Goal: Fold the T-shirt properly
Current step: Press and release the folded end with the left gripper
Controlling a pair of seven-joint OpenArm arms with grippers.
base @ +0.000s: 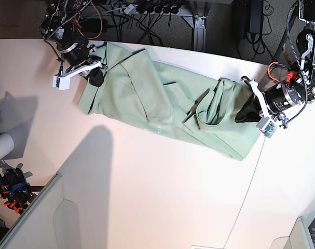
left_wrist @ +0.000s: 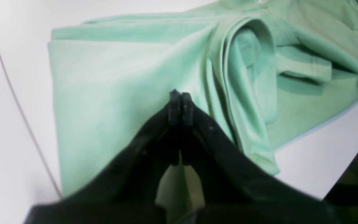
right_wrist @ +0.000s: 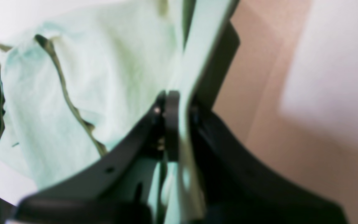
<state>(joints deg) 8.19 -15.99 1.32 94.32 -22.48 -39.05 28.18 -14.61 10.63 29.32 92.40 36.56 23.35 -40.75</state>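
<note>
T-shirt (base: 162, 101) lies spread across upper tabletop (base: 147, 197). Right gripper (right_wrist: 176, 102) clenched on a fabric edge, upper left; left gripper (left_wrist: 180, 102) closed over the cloth at right, with nothing in its jaws.

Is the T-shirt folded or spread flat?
Partly folded: the T-shirt lies stretched across the table, with layers doubled over at both ends.
</note>
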